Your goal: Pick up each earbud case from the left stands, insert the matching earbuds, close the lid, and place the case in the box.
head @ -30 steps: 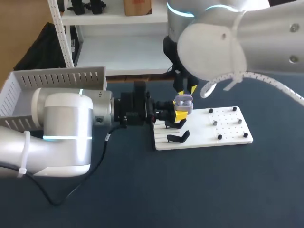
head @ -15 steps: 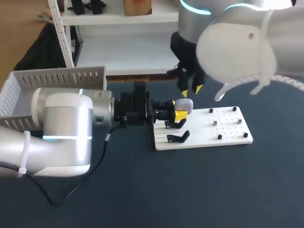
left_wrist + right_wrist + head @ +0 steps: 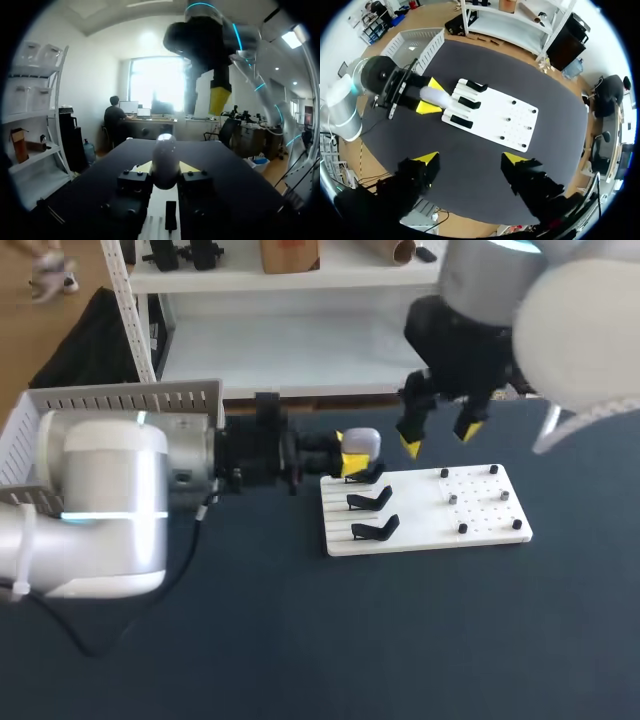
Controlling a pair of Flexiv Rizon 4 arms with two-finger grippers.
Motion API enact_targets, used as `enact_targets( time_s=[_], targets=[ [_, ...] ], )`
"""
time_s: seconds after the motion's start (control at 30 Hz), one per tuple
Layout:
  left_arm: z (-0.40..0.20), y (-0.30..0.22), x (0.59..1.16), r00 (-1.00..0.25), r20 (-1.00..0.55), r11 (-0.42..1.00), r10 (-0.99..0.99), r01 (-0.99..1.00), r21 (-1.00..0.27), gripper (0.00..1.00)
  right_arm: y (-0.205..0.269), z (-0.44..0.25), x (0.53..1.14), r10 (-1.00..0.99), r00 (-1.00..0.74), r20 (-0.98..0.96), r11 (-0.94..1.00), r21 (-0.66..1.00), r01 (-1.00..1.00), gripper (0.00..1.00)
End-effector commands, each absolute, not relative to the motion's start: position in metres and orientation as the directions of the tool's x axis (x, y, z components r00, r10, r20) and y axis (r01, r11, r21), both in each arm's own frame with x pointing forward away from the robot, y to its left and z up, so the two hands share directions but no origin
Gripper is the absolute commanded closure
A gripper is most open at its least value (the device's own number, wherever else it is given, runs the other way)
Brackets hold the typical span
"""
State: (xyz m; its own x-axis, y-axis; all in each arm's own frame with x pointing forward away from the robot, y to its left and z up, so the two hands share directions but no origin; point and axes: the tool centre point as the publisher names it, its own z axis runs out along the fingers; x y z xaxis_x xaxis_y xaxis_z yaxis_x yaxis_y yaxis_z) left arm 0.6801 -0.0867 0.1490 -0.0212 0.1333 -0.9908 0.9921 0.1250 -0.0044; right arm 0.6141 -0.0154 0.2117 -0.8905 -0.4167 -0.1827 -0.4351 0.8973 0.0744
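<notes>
At the left end of the white board (image 3: 480, 530), your left end effector (image 3: 351, 460) is clamped on the grey earbud case (image 3: 361, 441). Its yellow tips press the case from two sides. The case is held just above the black stands (image 3: 372, 500), close to the one at the back. Your right end effector (image 3: 437, 436) hangs up high, past the back edge of the board, with its fingers wide apart. The white box (image 3: 120, 405) sits at the back left of the dark surface (image 3: 300, 640).
</notes>
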Motion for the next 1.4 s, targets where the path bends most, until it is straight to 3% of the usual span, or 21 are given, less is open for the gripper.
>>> enact_targets(
  time_s=[0.03,0.57,0.8,1.27,1.3,1.33,1.37,1.4],
  targets=[
    [0.161,-0.047,0.681,-0.001,-0.989,0.16,0.146,0.987,0.023,1.0,-0.027,0.202,0.602,-0.389,-0.871,-0.299,0.891,0.116,-0.438,0.0],
    [0.168,0.122,0.75,0.047,-0.965,0.298,0.258,0.946,0.126,1.0,-0.027,0.202,0.602,-0.389,-0.871,-0.299,0.891,0.116,-0.438,0.0],
    [0.123,0.178,0.787,-0.058,-0.96,0.393,0.272,0.918,0.056,1.0,-0.027,0.202,0.602,-0.389,-0.871,-0.299,0.891,0.116,-0.438,0.0],
    [0.076,0.224,0.83,-0.284,-0.884,0.558,0.372,0.829,-0.031,1.0,-0.027,0.202,0.602,-0.389,-0.871,-0.299,0.891,0.116,-0.438,0.0],
    [0.075,0.226,0.831,-0.29,-0.88,0.55,0.377,0.834,-0.039,0.84,-0.027,0.202,0.602,-0.389,-0.871,-0.299,0.891,0.116,-0.438,0.0],
    [0.073,0.228,0.831,-0.295,-0.875,0.552,0.385,0.833,-0.039,0.6,-0.027,0.202,0.602,-0.389,-0.871,-0.299,0.891,0.116,-0.438,0.0],
    [0.072,0.229,0.831,-0.301,-0.878,0.562,0.372,0.826,-0.045,0.55,-0.027,0.202,0.602,-0.389,-0.871,-0.299,0.891,0.116,-0.438,0.0],
    [0.071,0.23,0.83,-0.304,-0.879,0.561,0.368,0.826,-0.051,0.38,-0.027,0.202,0.602,-0.389,-0.871,-0.299,0.891,0.116,-0.438,0.0]
  ],
)
